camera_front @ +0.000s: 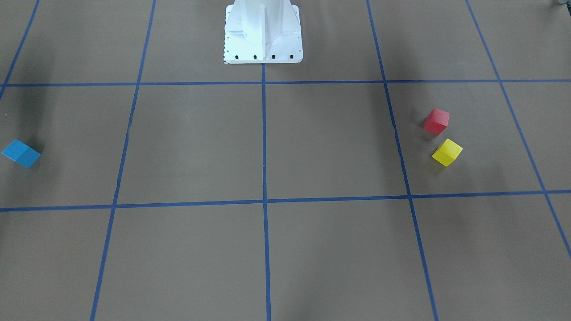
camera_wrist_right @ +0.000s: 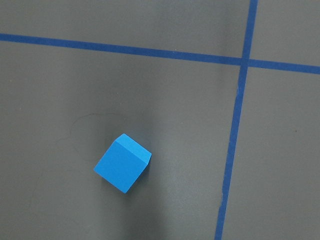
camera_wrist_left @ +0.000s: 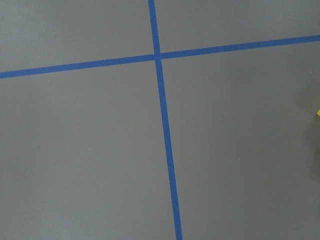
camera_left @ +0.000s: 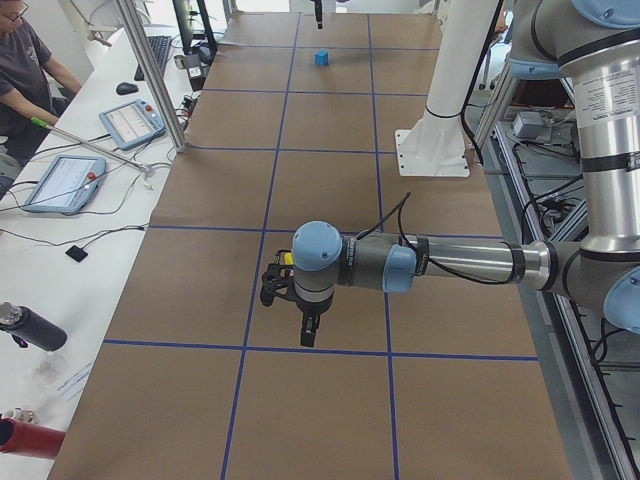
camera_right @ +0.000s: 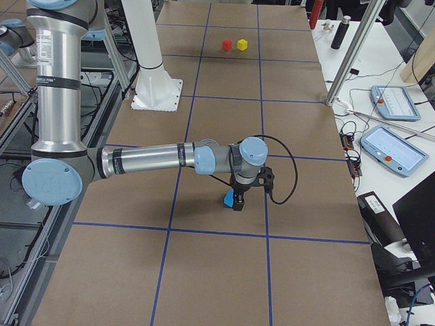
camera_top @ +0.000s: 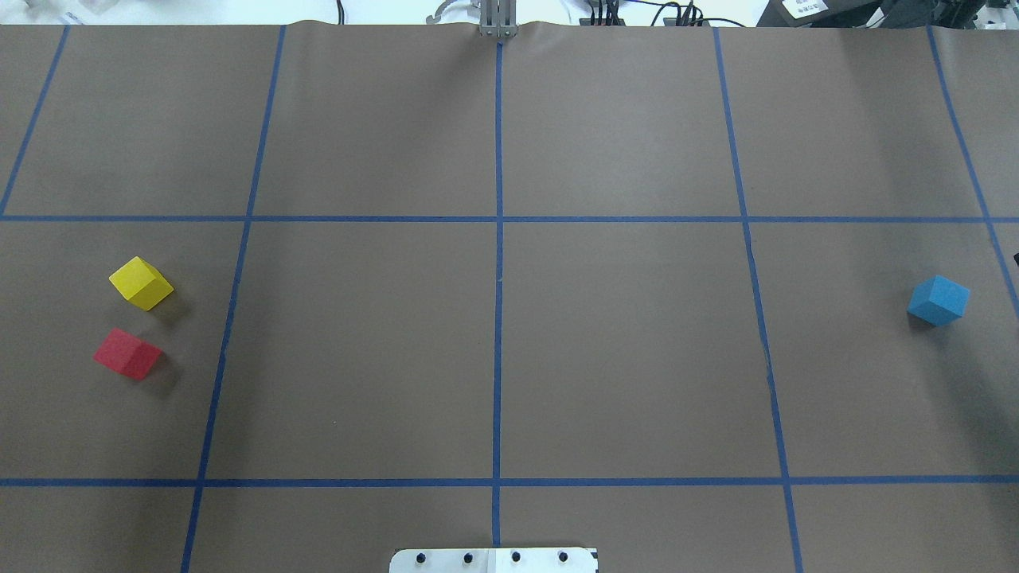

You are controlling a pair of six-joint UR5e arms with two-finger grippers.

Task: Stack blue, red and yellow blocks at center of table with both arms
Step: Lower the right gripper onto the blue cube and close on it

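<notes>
- Progress, as I judge it, is nil: nothing is stacked, and the centre of the table (camera_top: 621, 350), where the tape lines (camera_top: 499, 350) cross, holds no block.
- The blue block (camera_top: 939, 300) sits alone far out on the right side, flat on the surface and turned askew to the grid.
- The red block (camera_top: 127, 352) and the yellow block (camera_top: 141, 282) lie on the left side, near each other but not touching. The yellow one is farther from the robot's base and the red one nearer.
- The right gripper (camera_right: 237, 202) hangs pointing down just over the blue block. Its wrist camera looks down on the cube lying free on the table. From the side view alone I cannot tell how far its jaws are parted.
- The left gripper (camera_left: 305, 332) hangs off to the outer side of the red and yellow pair, and its wrist camera catches only a sliver of yellow at the frame's right edge. Its jaws are fully open.
- All three cubes rest on the table, so neither tool has hold of one.
- Everything is left to do: three grasps, three carries to the centre, and two placements on top of a base cube.
</notes>
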